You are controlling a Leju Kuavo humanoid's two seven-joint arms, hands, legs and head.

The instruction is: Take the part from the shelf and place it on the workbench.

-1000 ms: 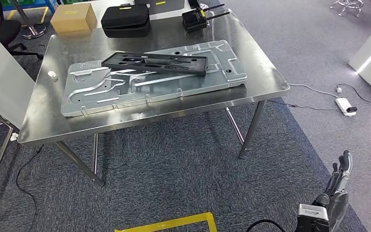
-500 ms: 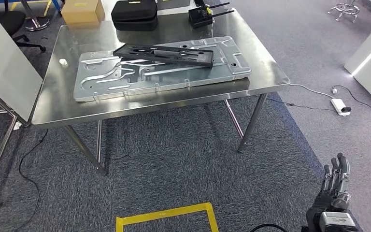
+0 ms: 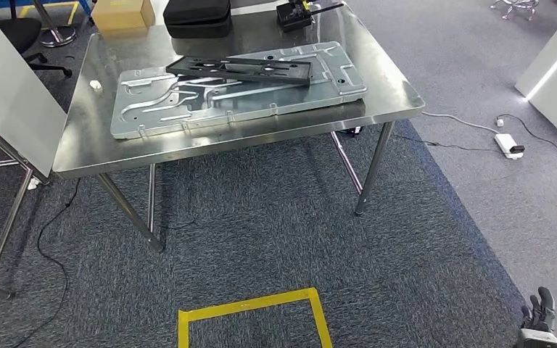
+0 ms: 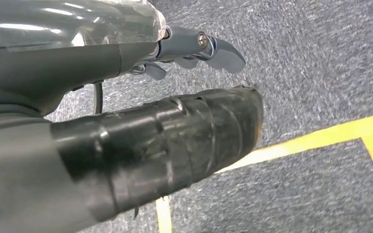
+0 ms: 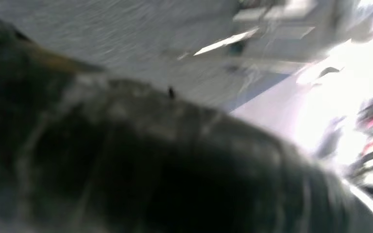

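A long black flat part [image 3: 239,69] lies across a large stamped metal plate [image 3: 188,109] on the steel workbench [image 3: 116,148], in the head view's upper half. My right hand [image 3: 539,312] shows at the bottom right corner, low over the floor and far from the bench, fingertips pointing up with nothing in them. The right wrist view is blurred and dark. In the left wrist view my left hand [image 4: 175,97] hangs over the carpet, its black-taped thumb [image 4: 175,141] apart from the grey fingers [image 4: 209,48], holding nothing.
At the bench's far edge stand a black case [image 3: 197,16], a cardboard box [image 3: 122,13] and a black device with antennas [image 3: 294,13]. A white panel [image 3: 7,94] stands at the left. A yellow tape square [image 3: 250,319] marks the carpet; a power strip [image 3: 509,143] lies at the right.
The whole picture has shifted, so the camera has moved; the bench now sits higher in the frame. My right hand has sunk to the bottom right corner.
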